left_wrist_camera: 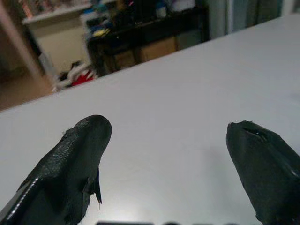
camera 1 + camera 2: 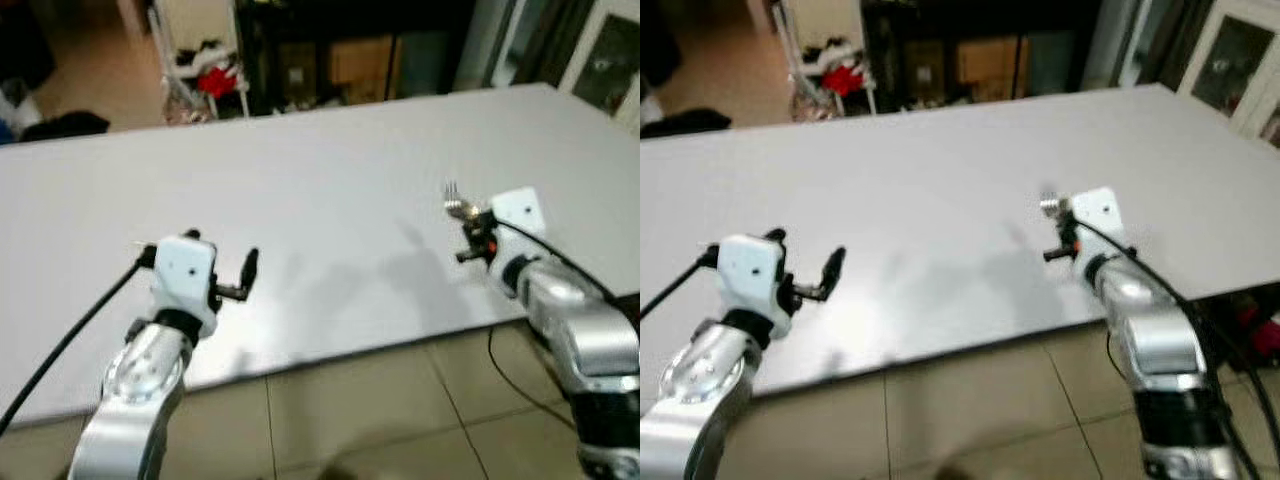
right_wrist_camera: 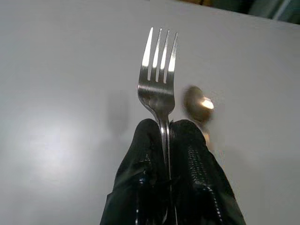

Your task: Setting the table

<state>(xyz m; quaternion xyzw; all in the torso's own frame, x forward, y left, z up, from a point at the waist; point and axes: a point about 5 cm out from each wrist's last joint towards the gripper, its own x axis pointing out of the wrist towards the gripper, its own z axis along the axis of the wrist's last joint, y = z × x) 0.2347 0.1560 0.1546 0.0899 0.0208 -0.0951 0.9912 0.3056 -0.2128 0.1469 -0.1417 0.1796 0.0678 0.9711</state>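
Note:
My right gripper (image 2: 468,222) is shut on the handle of a silver fork (image 3: 158,70). The fork (image 2: 453,196) is held nearly level, tines forward, well above the white table (image 2: 330,170) near its front right part. In the right wrist view, a blurred shiny oval shape (image 3: 197,103) shows beside the fork; I cannot tell what it is. My left gripper (image 2: 222,258) hovers over the table's front left edge. Its two black fingers (image 1: 70,164) are spread wide and hold nothing.
The table's front edge (image 2: 380,345) runs across in front of me, with beige floor tiles (image 2: 370,420) below it. Behind the table stand a dark shelf unit (image 2: 340,50) and a white rack with a red item (image 2: 215,78). A glass cabinet (image 2: 1240,70) is at far right.

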